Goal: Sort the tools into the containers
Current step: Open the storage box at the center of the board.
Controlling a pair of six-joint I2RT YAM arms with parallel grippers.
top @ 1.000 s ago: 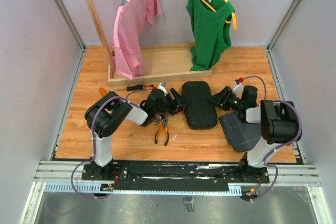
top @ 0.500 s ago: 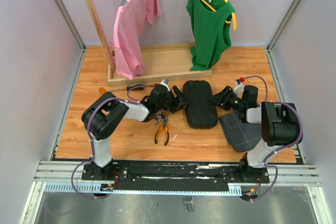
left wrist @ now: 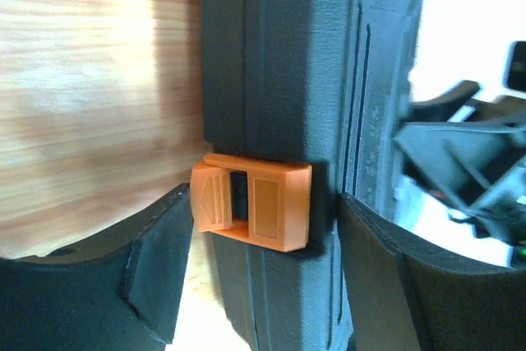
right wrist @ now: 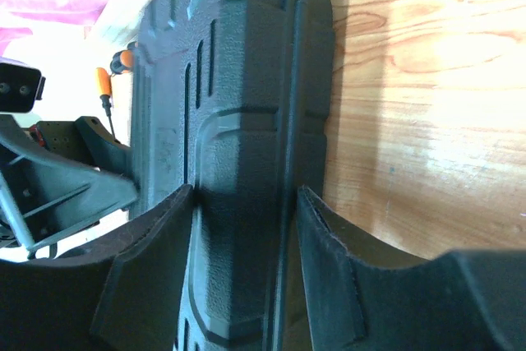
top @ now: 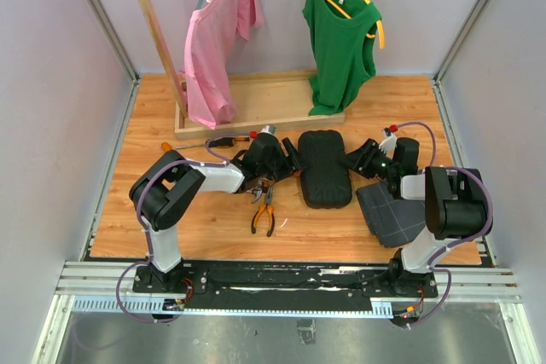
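We found the case (top: 324,168) lying mid-way across the table (top: 196,236), with pliers (top: 264,204) at its eight o'clock, a screwdriver (top: 223,141) at ten, the flat tray (top: 397,215) at four, and the clothes rack (top: 256,112) behind at twelve.

Wooden table (top: 213,232) with case (top: 324,170), pliers (top: 264,215), tray (top: 388,212), rack (top: 256,101)
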